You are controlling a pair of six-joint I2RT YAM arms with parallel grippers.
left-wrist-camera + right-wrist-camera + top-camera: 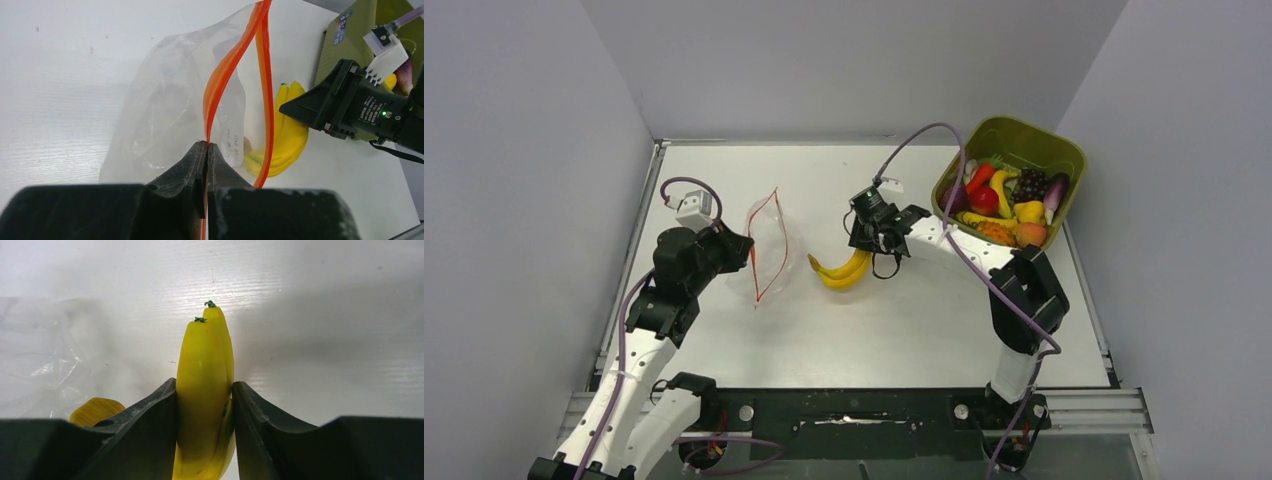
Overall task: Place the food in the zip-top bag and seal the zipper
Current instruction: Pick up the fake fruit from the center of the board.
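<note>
The clear zip-top bag [762, 250] stands on the table left of centre, its mouth held open. My left gripper [742, 250] is shut on one side of the orange-red zipper [220, 85], which runs up from between its jaws; the other zipper strip [266, 90] hangs apart to the right. My right gripper [871, 243] is shut on a bunch of yellow bananas [842, 270], just right of the bag's mouth. In the right wrist view the bananas [202, 385] stick out between the fingers toward the bag [45, 360]. The bananas also show through the bag in the left wrist view [287, 130].
An olive-green bin [1049, 145] at the back right holds more toy food: red fruit [984, 200], purple eggplant [1056, 190], peach [1030, 234] and yellow pieces. Grey walls close in the table on three sides. Purple cables arc over both arms.
</note>
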